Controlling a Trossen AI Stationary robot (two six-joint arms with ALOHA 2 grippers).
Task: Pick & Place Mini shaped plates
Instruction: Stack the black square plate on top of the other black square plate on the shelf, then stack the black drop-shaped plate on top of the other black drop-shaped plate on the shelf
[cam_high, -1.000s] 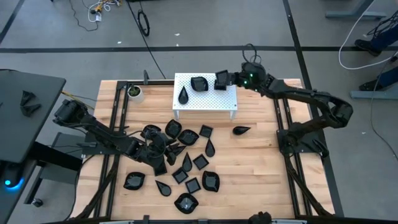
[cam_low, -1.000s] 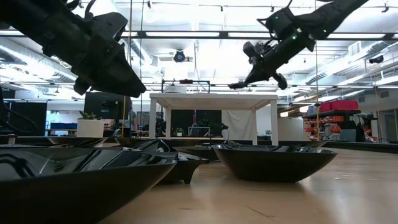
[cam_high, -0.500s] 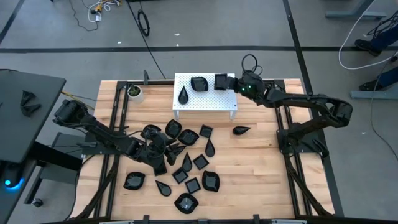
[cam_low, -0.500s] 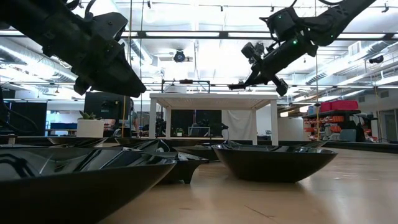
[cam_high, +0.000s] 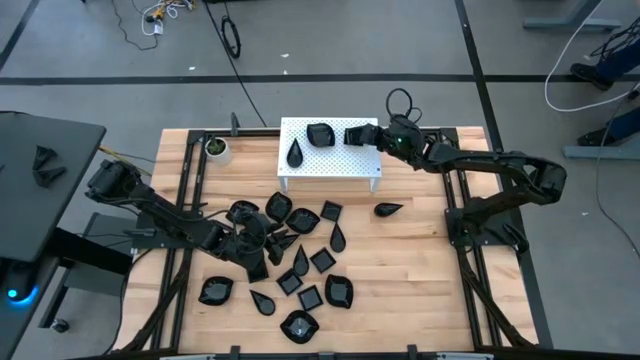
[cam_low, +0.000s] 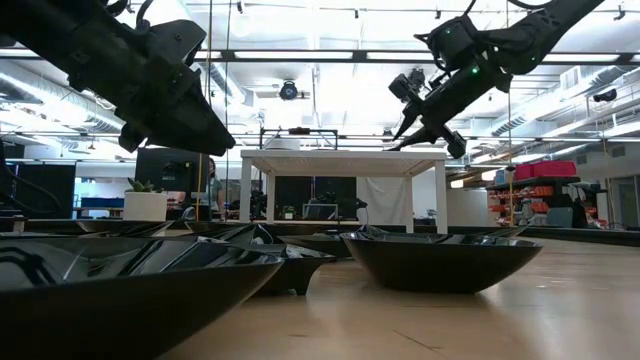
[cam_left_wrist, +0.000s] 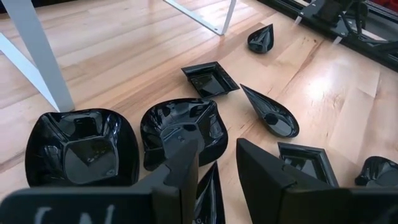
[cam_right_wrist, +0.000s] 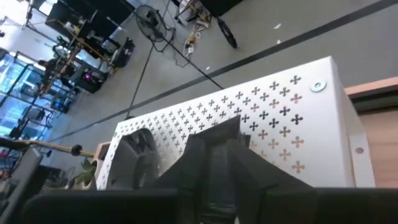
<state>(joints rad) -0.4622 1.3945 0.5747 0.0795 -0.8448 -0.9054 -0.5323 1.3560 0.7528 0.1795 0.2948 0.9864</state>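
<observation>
A square mini plate (cam_high: 357, 134) is seen on the white perforated stand (cam_high: 330, 165), right gripper (cam_high: 372, 135) fingers loosened around it; left gripper (cam_high: 262, 246) fingers parted, empty.

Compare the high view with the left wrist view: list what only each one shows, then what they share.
Only the high view shows the white stand's top with a teardrop plate, a rounded plate and a square plate, the right gripper at that square plate, and the white cup with a green plant.

Only the left wrist view shows the plates' glossy insides up close, past the open left gripper.

Both show the white stand's legs, the lone teardrop plate near the right arm, and the scattered black plates.
</observation>
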